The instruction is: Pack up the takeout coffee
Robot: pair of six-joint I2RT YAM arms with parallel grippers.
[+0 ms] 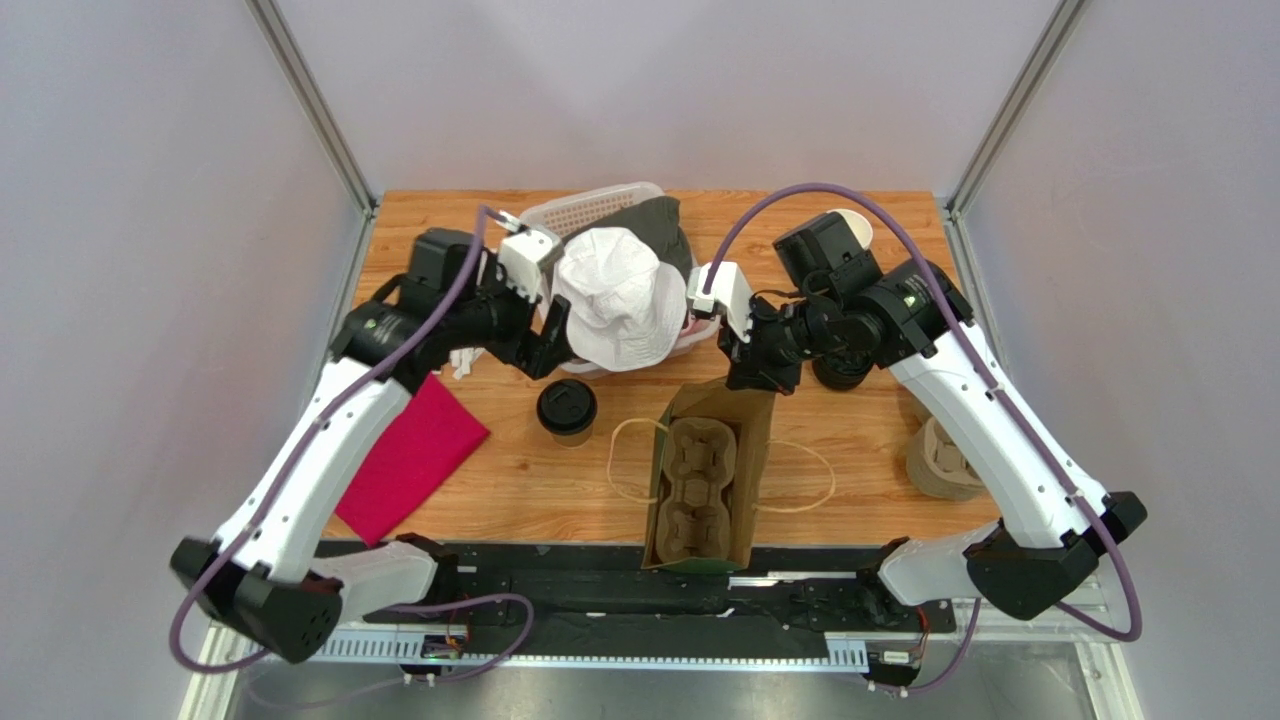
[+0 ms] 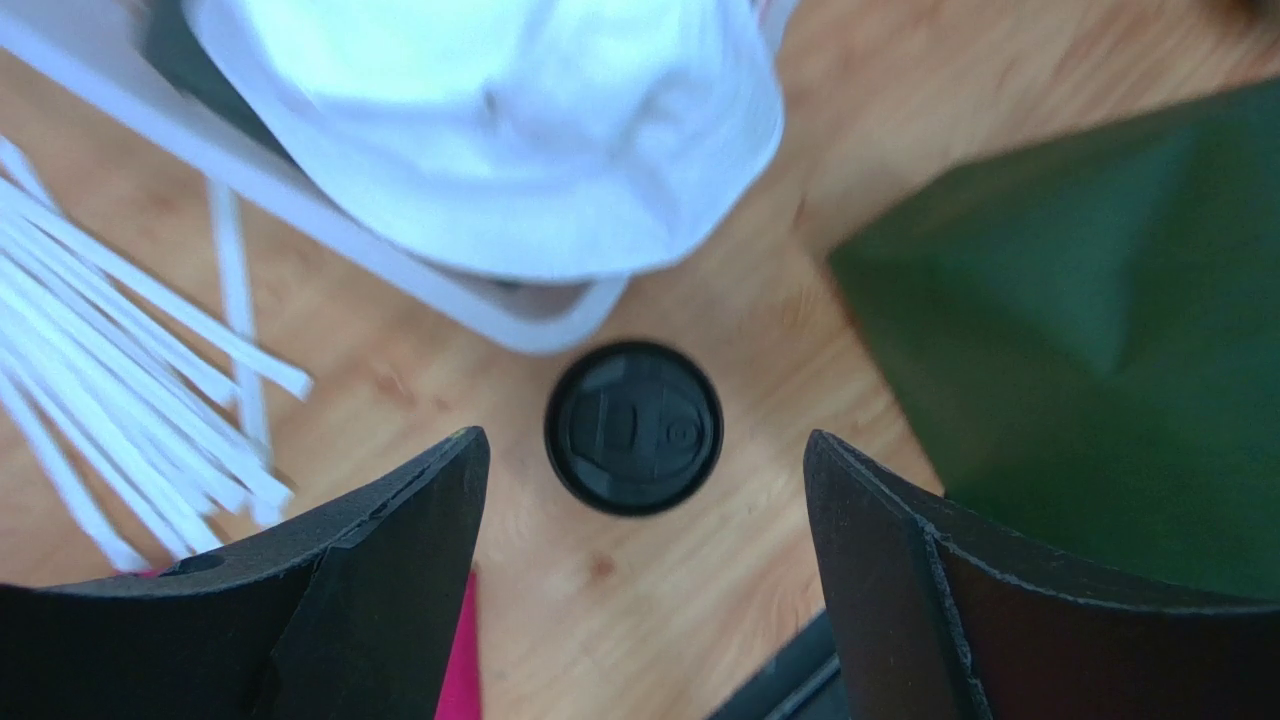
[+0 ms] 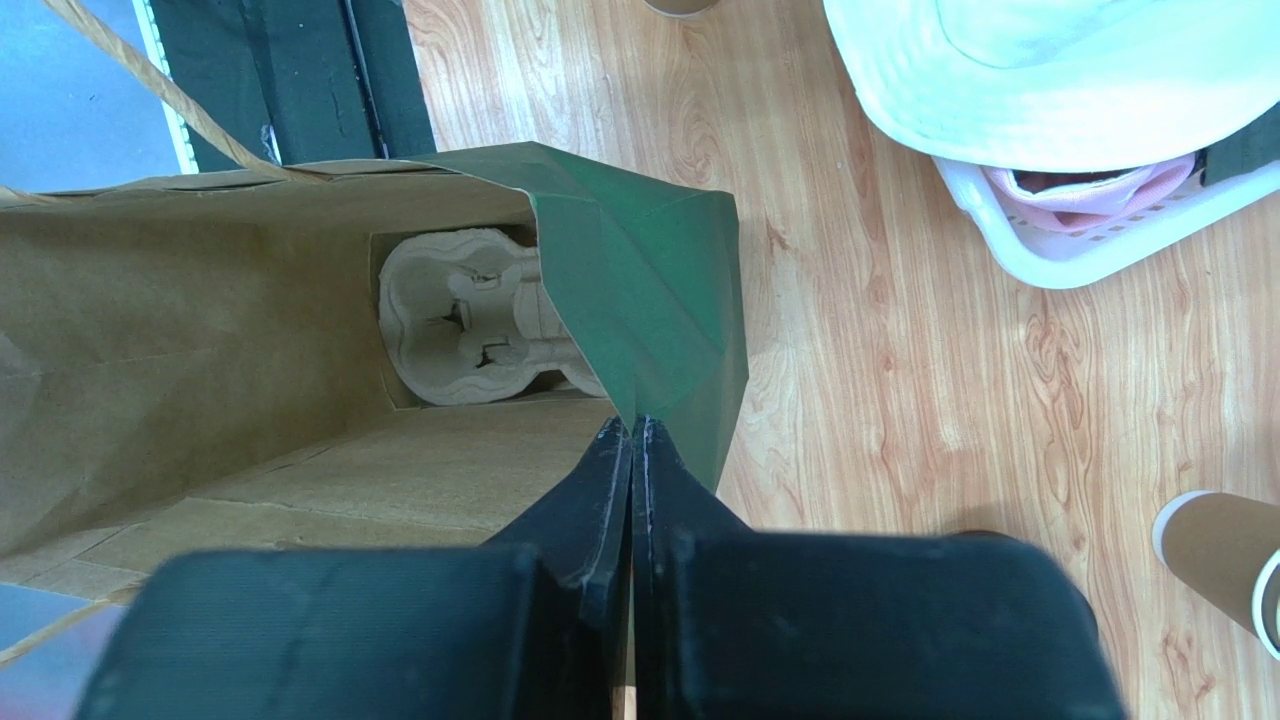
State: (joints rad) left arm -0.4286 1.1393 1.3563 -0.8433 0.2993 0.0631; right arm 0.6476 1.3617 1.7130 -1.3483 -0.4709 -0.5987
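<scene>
Pale walls are enclosing a wooden worktop (image 1: 511, 495) with both arms reaching over it. The takeout coffee (image 1: 568, 408) is standing upright on the bare wood with its black lid on. It is sitting just in front of a white basket (image 1: 601, 200) that is carrying a white hat (image 1: 616, 300), and it is lying between a pink cloth (image 1: 409, 458) and a paper bag (image 1: 739, 402), touching neither. The left tool (image 2: 646, 438) is hovering above the cup with its jaws standing wide and nothing between them; its wrist view is looking straight down on the lid. White strips (image 2: 105, 345) are lying off to one side in that view. The right tool (image 3: 634, 428) is pinching the green edge of the bag with its jaws pressed together on it, holding the mouth open. A moulded pulp cup carrier (image 3: 466, 338) is sitting inside the bag. Lidless brown cups (image 1: 944, 458) are lying near the right arm.
</scene>
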